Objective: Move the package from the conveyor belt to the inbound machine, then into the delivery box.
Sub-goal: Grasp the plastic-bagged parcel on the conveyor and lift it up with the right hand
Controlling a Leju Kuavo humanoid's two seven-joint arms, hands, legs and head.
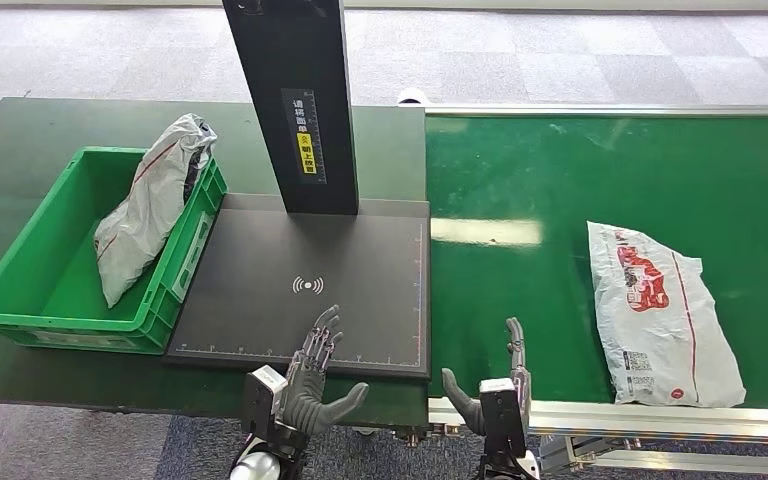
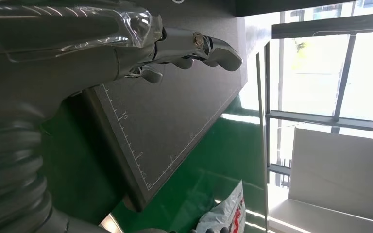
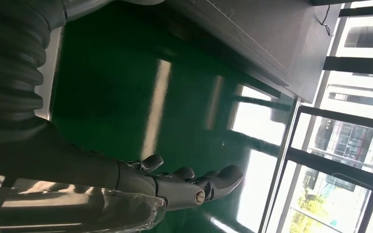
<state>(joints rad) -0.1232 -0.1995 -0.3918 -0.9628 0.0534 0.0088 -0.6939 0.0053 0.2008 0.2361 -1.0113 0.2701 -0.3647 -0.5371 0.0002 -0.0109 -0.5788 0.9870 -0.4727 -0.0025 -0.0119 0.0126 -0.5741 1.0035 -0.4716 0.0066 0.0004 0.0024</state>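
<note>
White plastic package with red print (image 1: 663,312) flat at green conveyor belt's (image 1: 560,180) near edge | left hand (image 1: 312,385), right hand (image 1: 493,385): fingers apart, empty

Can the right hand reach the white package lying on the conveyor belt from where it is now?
Probably yes. The right hand is open at the near edge of the conveyor belt, and only bare belt lies between it and the white package to its right; nothing stands in the way.
</note>
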